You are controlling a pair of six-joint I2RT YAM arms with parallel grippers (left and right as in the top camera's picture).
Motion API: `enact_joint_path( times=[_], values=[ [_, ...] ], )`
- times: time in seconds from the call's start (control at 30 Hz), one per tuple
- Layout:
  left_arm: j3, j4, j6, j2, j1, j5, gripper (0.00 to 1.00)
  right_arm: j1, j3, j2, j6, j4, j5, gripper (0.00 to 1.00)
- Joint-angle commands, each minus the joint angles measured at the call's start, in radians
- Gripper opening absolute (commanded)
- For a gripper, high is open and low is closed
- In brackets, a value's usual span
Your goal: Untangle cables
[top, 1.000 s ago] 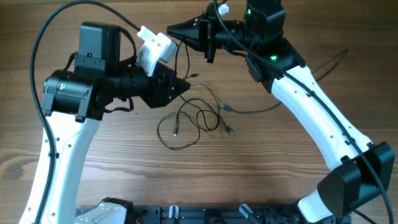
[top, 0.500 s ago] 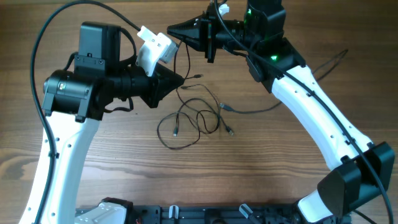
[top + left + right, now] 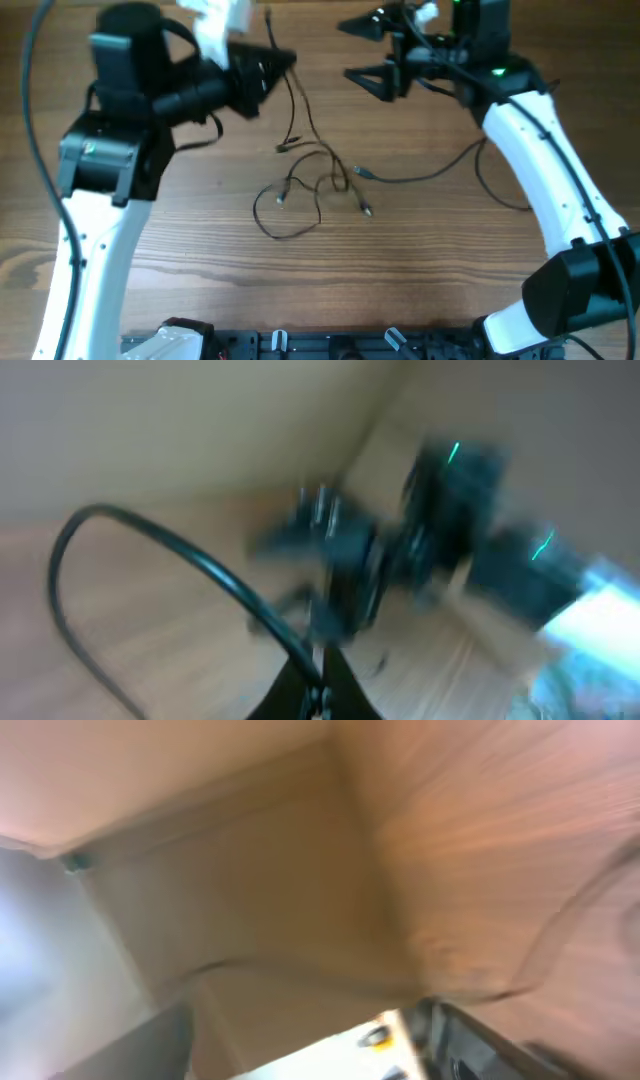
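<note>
Overhead: fixed, looking straight down, far enough out to take in the table [image 3: 450,280], the cables [image 3: 300,195] and both my arms, with the bases at the bottom edge. Left wrist cam: close, sighting along my left gripper [image 3: 318,695], tip at bottom centre, aimed across at my right gripper [image 3: 348,48]. It's motion-blurred. Overlap with overhead is those two grippers plus wood. Right wrist cam: tilted and badly blurred, showing table wood and pale surroundings. Dark shapes at its bottom edge are too smeared to name.

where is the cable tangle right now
The cables lie at the centre of the table in the overhead view, one strand running up to the shut left pincer.
</note>
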Motion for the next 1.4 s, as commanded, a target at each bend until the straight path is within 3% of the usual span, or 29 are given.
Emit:
enact_joint_path(
  times=[0.0,0.07,0.17,0.3,0.47,0.6,0.73,0.87,1.0,1.1,1.23,1.37],
  values=[
    [0.033,0.264,-0.478,-0.087,0.03,0.023,0.04,-0.034,0.002,-0.021,-0.528,-0.144,-0.006,0.87],
    [0.033,0.515,-0.614,-0.101,0.029,0.065,0.04,-0.03,0.002,-0.021,-0.791,-0.272,-0.006,1.0],
    [0.033,0.761,-0.801,-0.099,0.03,0.056,0.04,-0.013,0.002,-0.02,-0.938,-0.373,-0.006,1.0],
    [0.033,0.806,-0.879,-0.099,0.029,-0.033,0.04,0.054,0.002,-0.02,-1.035,-0.392,-0.006,1.0],
    [0.033,0.794,-0.877,-0.084,0.03,-0.137,0.04,0.143,0.002,-0.02,-0.931,-0.397,0.055,1.0],
    [0.033,0.717,-0.875,-0.069,0.029,-0.223,0.04,0.221,0.002,-0.02,-0.94,-0.417,0.124,0.99],
    [0.033,0.716,-0.875,-0.067,0.039,-0.308,0.04,0.262,0.002,-0.02,-0.867,-0.525,0.51,1.0],
    [0.033,0.715,-0.875,-0.067,0.063,-0.379,0.04,0.262,0.001,-0.018,-0.774,-0.591,0.724,1.0],
    [0.033,0.716,-0.875,-0.065,0.067,-0.542,0.04,0.234,0.002,-0.018,-0.703,-0.64,0.95,1.0],
    [0.033,0.723,-0.875,-0.057,0.067,-0.705,0.04,0.195,0.001,-0.018,-0.697,-0.68,0.965,1.0],
    [0.033,0.813,-0.857,0.023,0.062,-0.725,0.04,0.195,0.001,-0.018,-0.697,-0.685,0.89,1.0],
    [0.034,1.053,-0.857,0.175,0.055,-0.85,0.04,0.195,0.001,-0.018,-0.698,-0.689,0.858,1.0]
  ],
)
